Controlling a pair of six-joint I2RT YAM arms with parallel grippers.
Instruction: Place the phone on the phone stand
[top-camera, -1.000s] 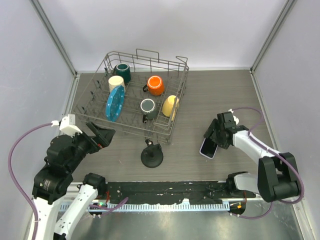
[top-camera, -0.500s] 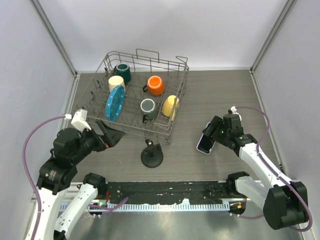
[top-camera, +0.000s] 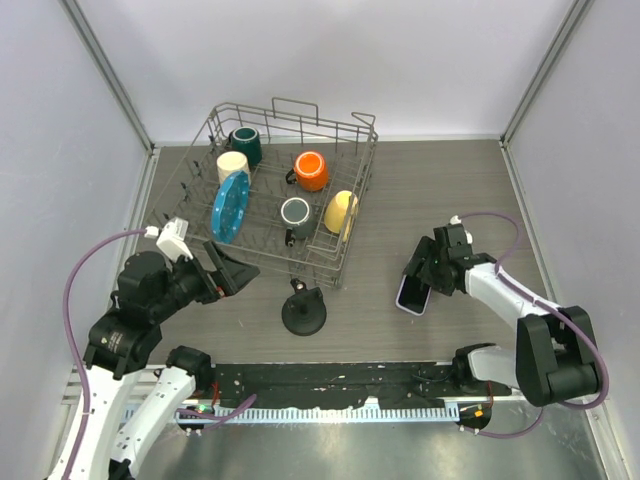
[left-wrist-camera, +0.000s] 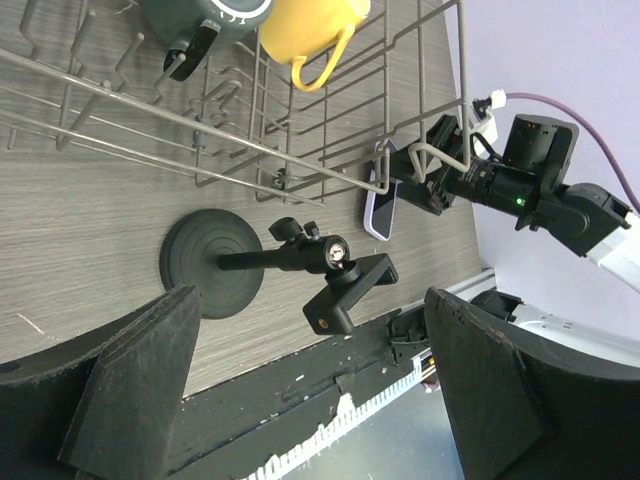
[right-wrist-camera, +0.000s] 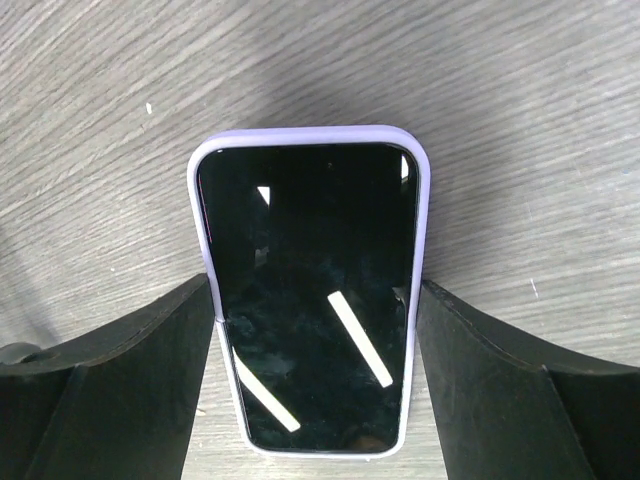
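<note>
The phone (top-camera: 411, 295), with a black screen and a lilac rim, sits between the fingers of my right gripper (top-camera: 418, 282) at the right of the table. In the right wrist view both fingers press the long edges of the phone (right-wrist-camera: 312, 250), screen up over the wood, and my right gripper (right-wrist-camera: 314, 330) is shut on it. The black phone stand (top-camera: 303, 312) stands at the table's middle front, well left of the phone. My left gripper (top-camera: 228, 272) is open and empty, left of the stand. The left wrist view shows the stand (left-wrist-camera: 300, 260) ahead of my left gripper (left-wrist-camera: 310, 320).
A wire dish rack (top-camera: 345, 243) fills the back left, holding a blue plate (top-camera: 229, 205), an orange mug (top-camera: 311, 170), a yellow mug (top-camera: 341, 211) and other mugs. Its front edge is just behind the stand. A black rail (top-camera: 330, 378) runs along the near edge.
My left gripper has moved right, closer to the stand. My right gripper has shifted slightly with the phone still in it.
</note>
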